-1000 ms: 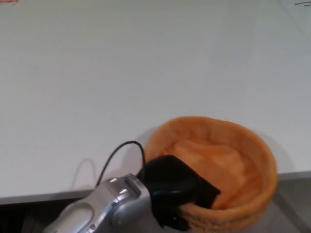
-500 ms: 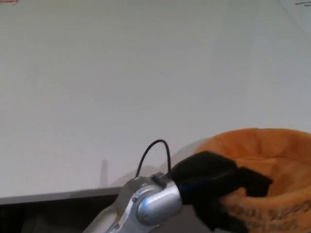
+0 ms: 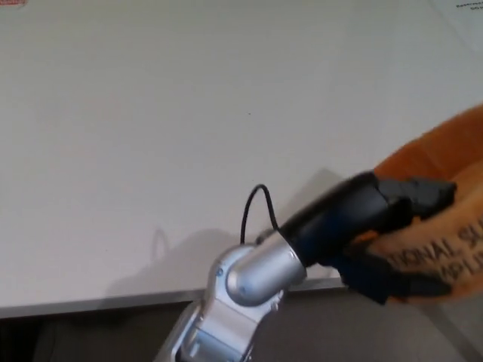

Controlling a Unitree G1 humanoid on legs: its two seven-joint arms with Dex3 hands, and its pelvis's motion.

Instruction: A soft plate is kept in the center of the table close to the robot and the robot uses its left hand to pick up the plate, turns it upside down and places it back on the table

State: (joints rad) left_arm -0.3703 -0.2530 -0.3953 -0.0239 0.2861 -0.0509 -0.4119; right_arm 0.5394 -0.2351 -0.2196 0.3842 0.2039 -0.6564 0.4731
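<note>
Above the near right edge of the white table [image 3: 151, 113], lifted clear and tipped partway over: an orange soft plate [image 3: 441, 204], cut off by the right border of the head view. Plush, bowl-like, with black printed lettering on its outer wall now facing the camera; lettering too clipped to read in full. Clamped on the plate's rim by the left hand [image 3: 381, 234], black fingers over the top of the rim, thumb beneath against the lettered wall. Silver wrist joint [image 3: 256, 275] rising from the bottom middle, just off the table's near edge, with a thin black cable [image 3: 256, 204] looping up from it over the tabletop. Soft grey shadow of arm and plate on the table surface just left of the hand. Right hand not visible anywhere.

Progress, judged from the present pose: pick-up done, plate held off the table; rotation apparently under way, outer wall turned toward the camera but not yet fully inverted. Left to do: finish turning the plate upside down, carry it back toward the middle of the table near its front edge, set it down rim-first, release the grip.

Corner of a printed white sheet [image 3: 472, 11] at the table's far right corner, well apart from the plate.
</note>
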